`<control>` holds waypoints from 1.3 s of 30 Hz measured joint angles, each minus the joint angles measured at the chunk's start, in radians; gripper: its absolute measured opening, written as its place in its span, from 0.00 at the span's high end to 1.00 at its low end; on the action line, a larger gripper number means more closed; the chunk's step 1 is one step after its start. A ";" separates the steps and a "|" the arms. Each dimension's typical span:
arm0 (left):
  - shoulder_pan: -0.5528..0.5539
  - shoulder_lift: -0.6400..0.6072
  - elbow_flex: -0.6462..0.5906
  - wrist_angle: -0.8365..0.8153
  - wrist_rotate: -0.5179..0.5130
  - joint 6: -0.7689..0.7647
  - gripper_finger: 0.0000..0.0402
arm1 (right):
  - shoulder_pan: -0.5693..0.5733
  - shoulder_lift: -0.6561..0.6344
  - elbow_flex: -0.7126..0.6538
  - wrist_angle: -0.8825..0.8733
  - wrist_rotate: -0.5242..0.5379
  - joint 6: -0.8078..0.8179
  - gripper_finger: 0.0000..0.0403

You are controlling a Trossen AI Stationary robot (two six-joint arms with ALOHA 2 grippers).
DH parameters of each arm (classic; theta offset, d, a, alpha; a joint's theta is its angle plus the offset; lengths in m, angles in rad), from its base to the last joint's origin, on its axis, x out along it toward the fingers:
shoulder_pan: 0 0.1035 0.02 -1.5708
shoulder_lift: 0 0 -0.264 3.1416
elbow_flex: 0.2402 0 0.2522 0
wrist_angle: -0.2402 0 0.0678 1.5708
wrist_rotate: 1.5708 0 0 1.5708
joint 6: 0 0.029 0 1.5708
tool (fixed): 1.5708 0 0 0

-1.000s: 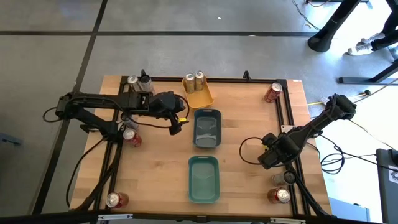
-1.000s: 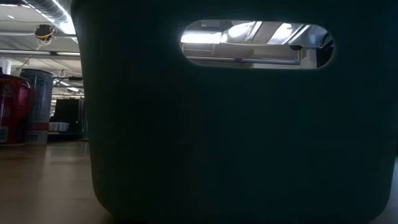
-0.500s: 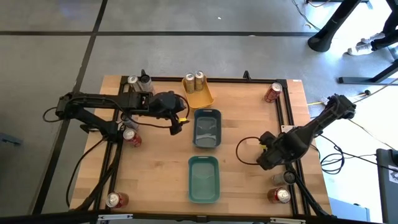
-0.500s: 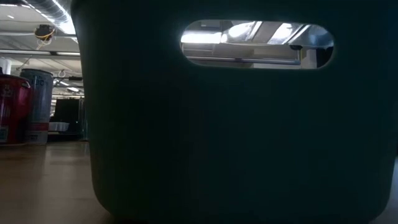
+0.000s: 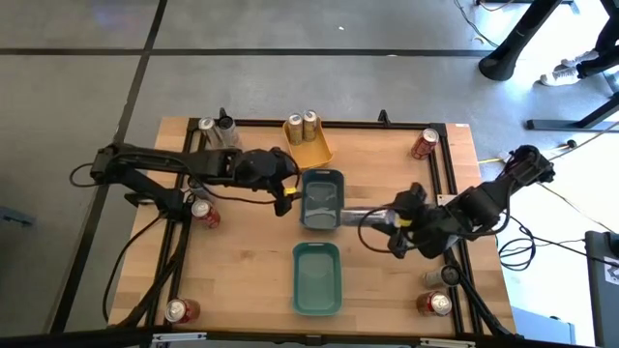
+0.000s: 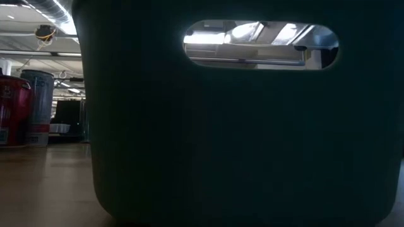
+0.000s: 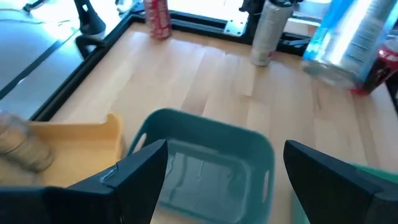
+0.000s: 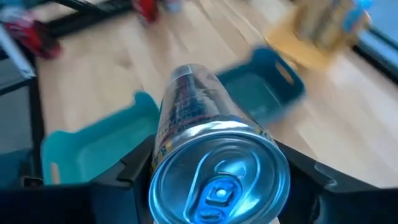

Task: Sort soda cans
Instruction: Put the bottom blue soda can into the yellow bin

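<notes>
One can (image 8: 214,155) in right fingers (image 8: 217,174), above tray rim (image 5: 338,215)

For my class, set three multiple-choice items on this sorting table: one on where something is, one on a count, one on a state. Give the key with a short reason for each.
1. Where do the two gold-yellow metal cans stand?
A. in the yellow plastic tray
B. on the floor
C. stacked on a red can

2. How many rectangular plastic trays lie on the wooden table?
A. two
B. three
C. five

3. What state is the right tool in?
A. open and empty
B. shut on a silver-topped metal can
C. out of view

Key:
1 A, the high view shows both cans at the far end of the yellow tray.
2 B, one yellow and two teal show from above.
3 B, the right wrist view shows the can clamped between the fingers.
</notes>
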 joint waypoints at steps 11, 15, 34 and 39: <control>-0.070 0.047 0.000 0.112 0.006 -0.010 0.23 | -0.115 0.127 0.000 0.245 -0.036 -0.349 0.45; -0.096 0.047 0.000 0.112 0.007 -0.008 0.23 | -0.121 0.141 0.000 0.324 -0.036 -0.439 0.45; -0.127 0.134 0.001 0.151 -0.019 -0.027 0.23 | -0.165 0.140 0.000 0.464 -0.038 -0.659 0.45; -0.122 0.142 -0.001 0.191 -0.020 -0.006 0.23 | -0.195 0.140 0.004 0.502 -0.041 -0.691 0.45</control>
